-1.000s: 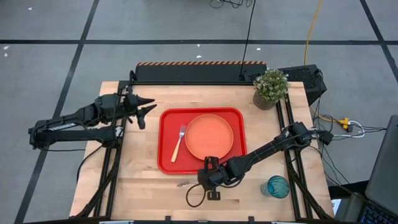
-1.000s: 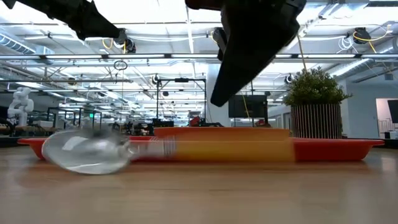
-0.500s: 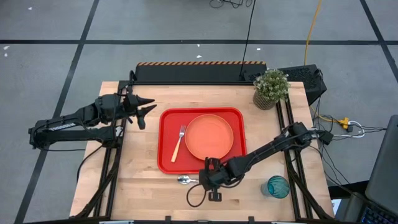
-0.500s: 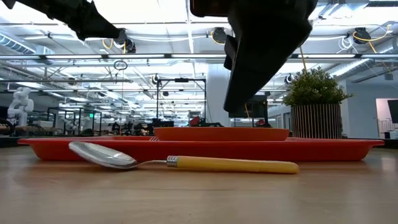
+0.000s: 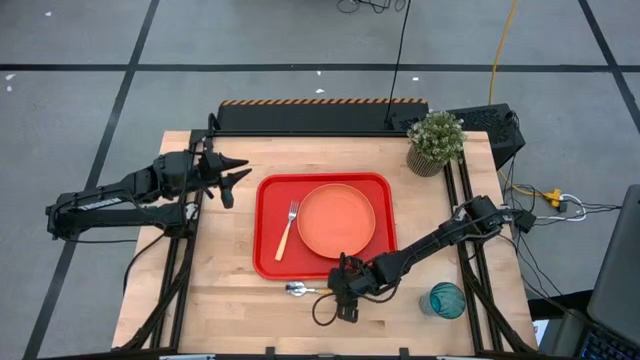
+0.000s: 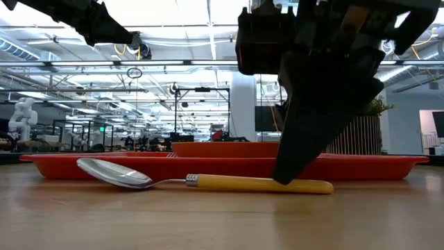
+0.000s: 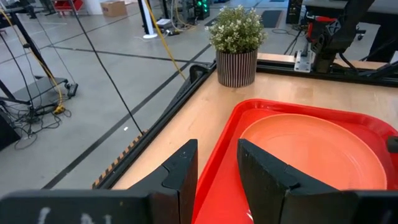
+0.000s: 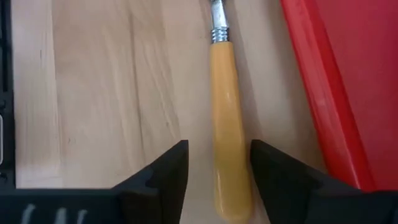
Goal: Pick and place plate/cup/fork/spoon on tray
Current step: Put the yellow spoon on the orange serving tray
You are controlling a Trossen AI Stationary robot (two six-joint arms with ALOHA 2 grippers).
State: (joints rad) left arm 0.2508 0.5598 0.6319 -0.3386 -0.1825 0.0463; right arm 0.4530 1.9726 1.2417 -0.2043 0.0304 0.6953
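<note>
A: Start at the right gripper [image 8: 214, 180]. What sits between its fingers [image 8: 163, 174]?

B: The spoon [image 8: 229, 130], or rather its yellow handle. The fingers are spread, one on each side of the handle, and it lies flat on the bench [image 8: 106, 87], not pinched. In the low view the finger tip comes down right by the handle's end.

A: How will it handle?

B: My judgement: light, stiff, thin, with a smooth rounded handle that could roll or squirt out under a poor squeeze. It lies so low on the wood that the fingers must reach almost to the surface. I'd take it across the handle's middle, well clear of the silver bowl [image 6: 111, 173], so it hangs level.

A: And just beyond those fingers?

B: The tray [image 5: 268, 262] runs alongside the spoon, its red rim just beside the handle. Farther in, the plate [image 5: 336, 220] and the fork [image 5: 287, 232] are already on it. The cup [image 5: 447, 299] stands on the bench off to the other side of that arm, still to be fetched.

A: The other arm?

B: The left gripper [image 5: 232, 175] waits well apart, past the tray's far corner, fingers spread on nothing.
</note>
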